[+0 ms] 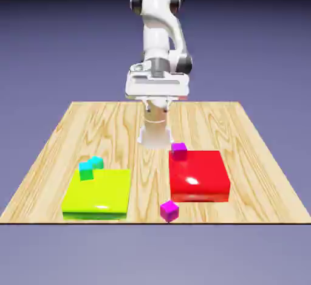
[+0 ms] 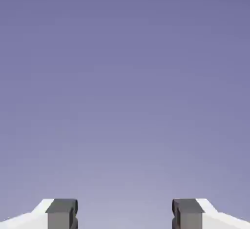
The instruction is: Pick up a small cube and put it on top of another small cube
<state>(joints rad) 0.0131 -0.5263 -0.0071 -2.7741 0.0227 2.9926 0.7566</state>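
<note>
The arm (image 1: pixel 159 41) stands at the top middle of the exterior view, folded up high over the far edge of the tabletop (image 1: pixel 73 126). In the hand view the gripper (image 2: pixel 125 213) shows two grey fingers (image 2: pixel 62 212) at the bottom edge, set wide apart w/ nothing between them, so it is open and empty. All the hand view shows past them is the plain blue-violet backdrop, no tabletop, no blocks. So the hand looks out, not down at the things yet.

The small cube (image 1: pixel 169 210) is bright magenta and sits alone near the bottom middle of the exterior view, close to the front edge of the tabletop, just below the lower left corner of the flat red block (image 1: pixel 199 174). A 2nd magenta cube (image 1: pixel 179 149) sits at the upper left corner of the red block; can't tell if it rests on the block or just behind it. At lower left is a flat yellow-green block (image 1: pixel 98 194), w/ a teal cube (image 1: pixel 86 171) and a cyan cube (image 1: pixel 97 161) touching at its upper left corner.

Nothing is picked up yet, so the task looks like it's at the very start.

What could go wrong: the cube is tiny, so if the fingers come down a bit off, they may push it away, maybe off the front edge, which is very near. The hand could also bump the red block on the way down, since it's right beside. And setting one tiny cube on another needs good aim, or the top one slides off.
</note>
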